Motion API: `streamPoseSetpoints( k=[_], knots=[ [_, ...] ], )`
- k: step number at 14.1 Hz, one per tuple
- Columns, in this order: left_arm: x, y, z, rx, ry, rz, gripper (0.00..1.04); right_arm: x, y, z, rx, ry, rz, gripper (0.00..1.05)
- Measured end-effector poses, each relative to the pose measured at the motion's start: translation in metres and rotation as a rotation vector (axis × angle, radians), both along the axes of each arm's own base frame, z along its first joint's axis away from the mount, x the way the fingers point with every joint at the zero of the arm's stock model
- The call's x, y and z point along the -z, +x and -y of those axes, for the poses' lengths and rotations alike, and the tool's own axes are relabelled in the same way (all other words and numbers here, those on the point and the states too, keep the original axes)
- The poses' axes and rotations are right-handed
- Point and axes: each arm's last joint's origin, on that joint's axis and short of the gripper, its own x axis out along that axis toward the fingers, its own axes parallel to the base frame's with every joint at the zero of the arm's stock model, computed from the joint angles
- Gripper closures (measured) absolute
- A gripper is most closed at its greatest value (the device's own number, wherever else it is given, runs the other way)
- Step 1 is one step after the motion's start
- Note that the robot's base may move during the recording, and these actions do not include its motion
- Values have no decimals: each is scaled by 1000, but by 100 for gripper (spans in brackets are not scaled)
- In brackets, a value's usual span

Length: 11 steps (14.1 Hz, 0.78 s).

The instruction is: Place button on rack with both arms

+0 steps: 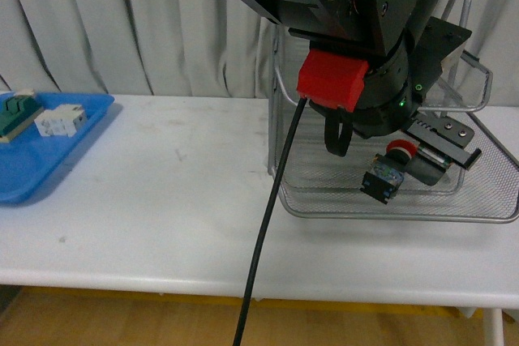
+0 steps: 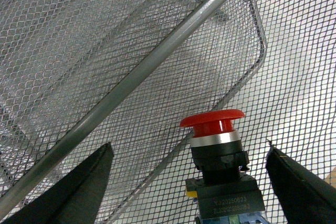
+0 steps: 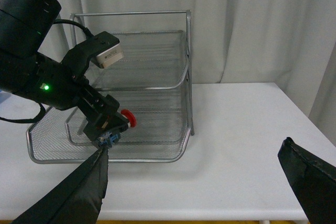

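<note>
The button [image 1: 388,172], red cap on a black and blue block, lies tilted on the mesh of the lowest tier of the silver wire rack [image 1: 389,215]. My left gripper [image 1: 409,166] reaches down into that tier and is open around it. In the left wrist view the button [image 2: 218,150] stands between the two dark fingers [image 2: 79,192] with a gap on each side, under a rack tube [image 2: 157,61]. My right gripper [image 3: 195,148] is open in front of the table's front edge, pointing level toward the rack [image 3: 186,51] and the bare table beside it; from there the button [image 3: 126,120] shows at the left gripper [image 3: 105,121].
A blue tray [image 1: 49,160] at the table's left holds a white block [image 1: 61,121] and a green block [image 1: 16,113]. The left arm's black cable [image 1: 268,232] hangs across the table front. White curtains close off the back.
</note>
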Motion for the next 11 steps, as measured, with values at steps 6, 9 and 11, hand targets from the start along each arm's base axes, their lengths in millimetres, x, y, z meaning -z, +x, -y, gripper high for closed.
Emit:
streamPoseSetpoints(
  k=[6,9,11],
  knots=[
    [-50,-30,-18,18,-106,9,7,0,0,0,0,0,0,6],
    [-72,-74,-72,19,-186,60,7,0,0,0,0,0,0,6],
    [-89,-93,-99,-110,-273,265,11,0,0,0,0,0,0,6]
  ],
)
